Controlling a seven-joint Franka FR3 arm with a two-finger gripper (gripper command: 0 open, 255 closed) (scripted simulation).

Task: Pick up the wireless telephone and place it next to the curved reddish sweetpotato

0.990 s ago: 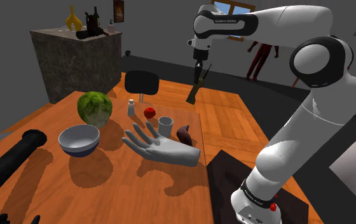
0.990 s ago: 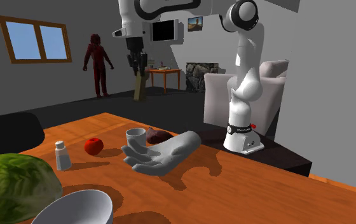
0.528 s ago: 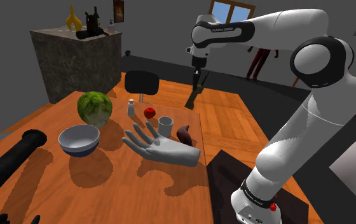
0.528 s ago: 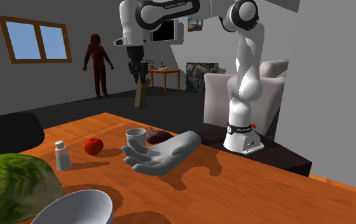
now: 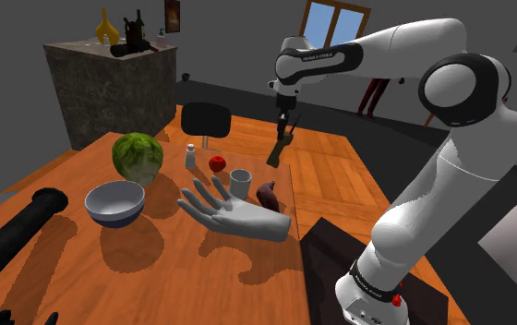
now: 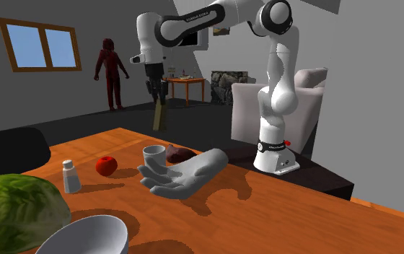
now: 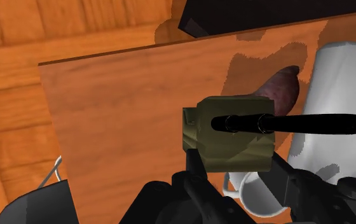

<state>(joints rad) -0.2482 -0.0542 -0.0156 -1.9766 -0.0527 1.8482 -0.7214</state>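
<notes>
An olive-green telephone [image 5: 276,151] with a black antenna hangs in the air, and my gripper [image 5: 283,127] is shut on its upper end. It hangs above the far edge of the wooden table [image 5: 81,166]. The reddish-brown sweetpotato [image 5: 268,193] lies on the table below it and a little nearer, beside a white cup [image 5: 240,181]. From the second exterior view the telephone [image 6: 158,115] dangles from the gripper [image 6: 156,94], above and behind the sweetpotato [image 6: 182,154]. In the wrist view the telephone [image 7: 231,133] sits clasped between the fingers [image 7: 194,167], with the sweetpotato [image 7: 278,92] just beyond it.
A large white hand sculpture [image 5: 234,212] lies next to the sweetpotato. A red fruit [image 5: 217,163], a small shaker [image 5: 190,155], a green cabbage [image 5: 138,155] and a white bowl [image 5: 114,201] stand further left. A black chair [image 5: 205,120] is behind the table.
The arm has lowered the held telephone toward the table and the wrist has dropped. The things on the table have not moved.
</notes>
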